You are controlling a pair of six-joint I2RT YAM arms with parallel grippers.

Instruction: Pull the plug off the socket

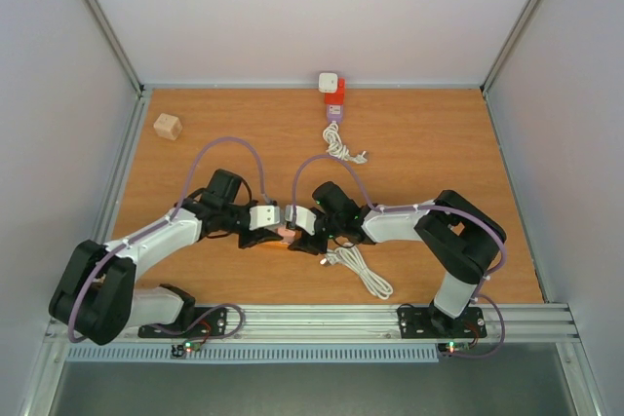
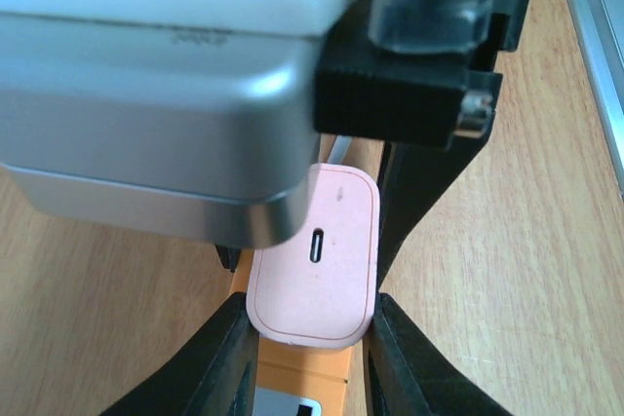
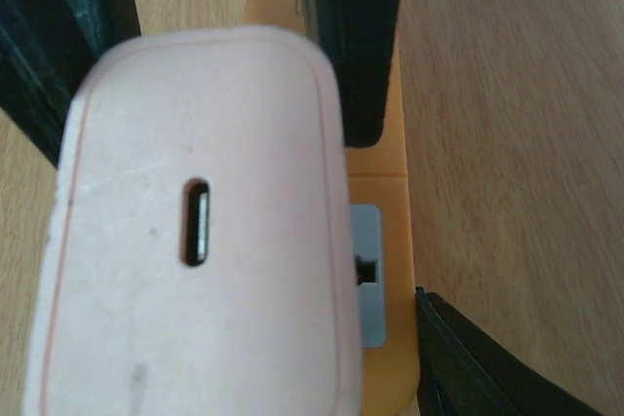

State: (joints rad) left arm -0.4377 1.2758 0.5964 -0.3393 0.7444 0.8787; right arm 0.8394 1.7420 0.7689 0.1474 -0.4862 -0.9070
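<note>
Gripping, left side: my left pincer (image 2: 310, 311) is clenched on the pink plug (image 2: 312, 284), a finger (image 2: 219, 369) pressed to each long side.
Right side: my right pincer (image 1: 298, 230) is clamped across the orange socket (image 3: 388, 197); one of its fingers (image 3: 453, 387) lies against the strip's edge, the other is hidden behind the plug.
Plug location: atop the socket, about 7 o'clock from the centre of the table (image 1: 439, 143), between my two wrists.
Plug seating: I cannot tell whether its pins are in or out.
Plug face: slot-shaped port at the middle, turned toward both wrist cameras.
Socket detail: grey fitting (image 3: 366, 275) set in the orange body, just beside the plug.
At 12 o'clock: second socket (image 1: 334, 101), red, by the far edge, with a white plug (image 1: 329, 81) on it.
At its 6 o'clock: white cable (image 1: 341, 146), bunched, just beside it.
At 5 o'clock: second white cable (image 1: 363, 273), loose beneath my right forearm.
At 10 o'clock: wooden block (image 1: 167, 126), well apart from both arms.
</note>
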